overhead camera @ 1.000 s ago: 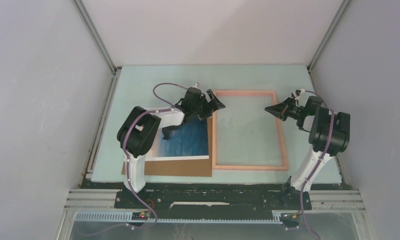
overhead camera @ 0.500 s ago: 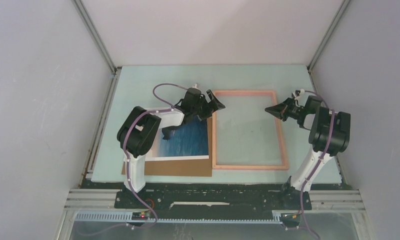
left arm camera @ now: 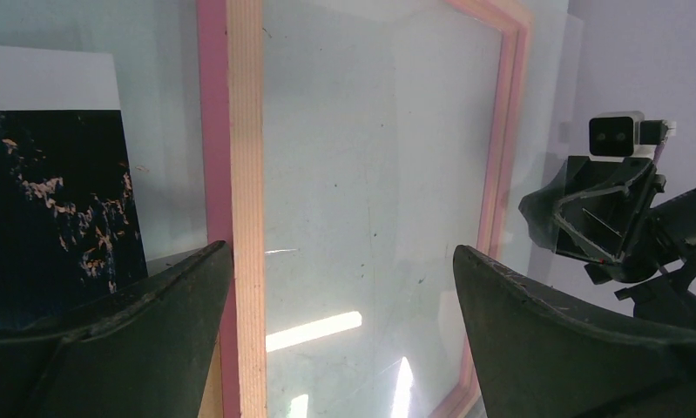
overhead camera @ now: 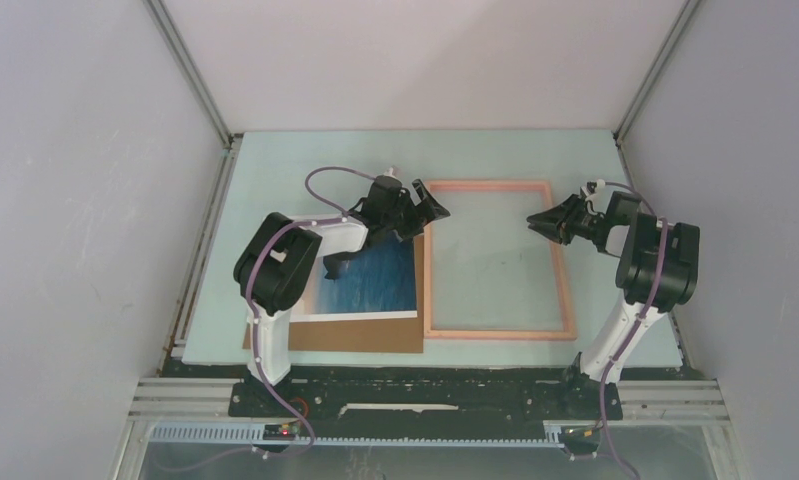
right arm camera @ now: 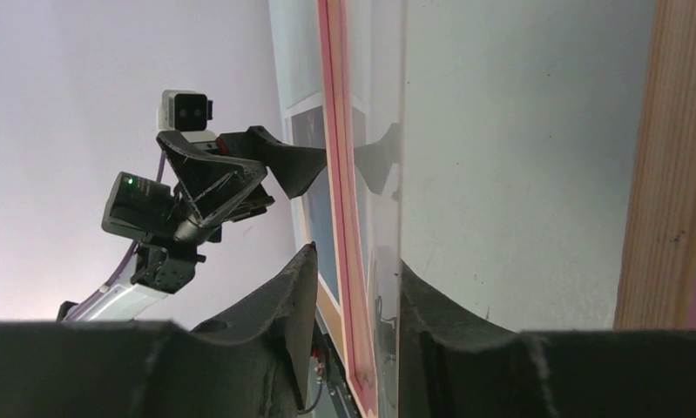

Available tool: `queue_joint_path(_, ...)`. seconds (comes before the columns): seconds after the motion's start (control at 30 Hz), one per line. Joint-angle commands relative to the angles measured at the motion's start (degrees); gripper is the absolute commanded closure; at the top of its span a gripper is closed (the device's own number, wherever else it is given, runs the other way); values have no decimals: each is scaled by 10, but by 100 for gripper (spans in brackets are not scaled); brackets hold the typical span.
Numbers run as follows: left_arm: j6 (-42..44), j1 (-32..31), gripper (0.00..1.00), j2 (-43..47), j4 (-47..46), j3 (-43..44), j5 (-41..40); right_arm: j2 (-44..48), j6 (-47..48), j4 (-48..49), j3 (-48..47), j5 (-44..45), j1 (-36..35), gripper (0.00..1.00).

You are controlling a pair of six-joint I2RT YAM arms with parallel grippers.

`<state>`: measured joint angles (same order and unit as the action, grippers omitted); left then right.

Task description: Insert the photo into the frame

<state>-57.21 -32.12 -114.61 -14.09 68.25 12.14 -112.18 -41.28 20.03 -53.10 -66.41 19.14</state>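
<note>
Top external view: pale green table [overhead camera: 275, 170] bearing the things below.
Frame: the frame [overhead camera: 495, 334] lies flat mid-table, long sides running 12 to 6 o'clock, table showing through its middle.
Photo: the photo [overhead camera: 375, 280] lies picture-up at 9 o'clock of the frame, just beside its left rail, on a brown cardboard sheet [overhead camera: 355, 338] that sticks out at 6 o'clock.
Left gripper: the left gripper [overhead camera: 422, 217] hangs over the frame's 10 o'clock corner, jaws spread wide, nothing between them.
Right gripper: the right gripper [overhead camera: 541, 221] hangs above the right rail near 2 o'clock, fingers [right arm camera: 274, 322] parted by a narrow gap, gripping nothing.
</note>
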Motion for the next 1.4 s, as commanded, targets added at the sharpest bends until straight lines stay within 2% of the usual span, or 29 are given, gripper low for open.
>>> queue_joint_path(0.0, -10, -2, 3, 29, -27, -12, 6, 38, 50, -65, -27, 19, -4, 59)
queue_joint_path(0.1, -10, -2, 3, 28, -28, -12, 6, 46, 87, -122, -40, 40, -5, 53)
queue_joint_path(0.33, -11, -2, 3, 26, -28, -11, 8, 62, 125, -182, -54, 65, -6, 45)
queue_joint_path(0.47, -11, -2, 3, 27, -29, -12, 8, 70, 156, -239, -67, 93, -8, 42)
queue_joint_path(0.7, -11, -3, 3, 26, -28, -11, 8, 81, 179, -273, -79, 111, -12, 38)
queue_joint_path(0.9, -11, -5, 3, 25, -29, -9, 8, 75, 182, -265, -89, 104, -24, 37)
queue_joint_path(1.07, -11, -6, 3, 23, -29, -7, 10, 70, 178, -248, -88, 75, -26, 45)
queue_joint_path(1.3, -12, -6, 3, 20, -30, -7, 10, 67, 171, -222, -87, 64, -34, 47)
queue_joint_path(1.37, -12, -6, 3, 21, -29, -7, 10, 62, 168, -216, -87, 60, -34, 51)
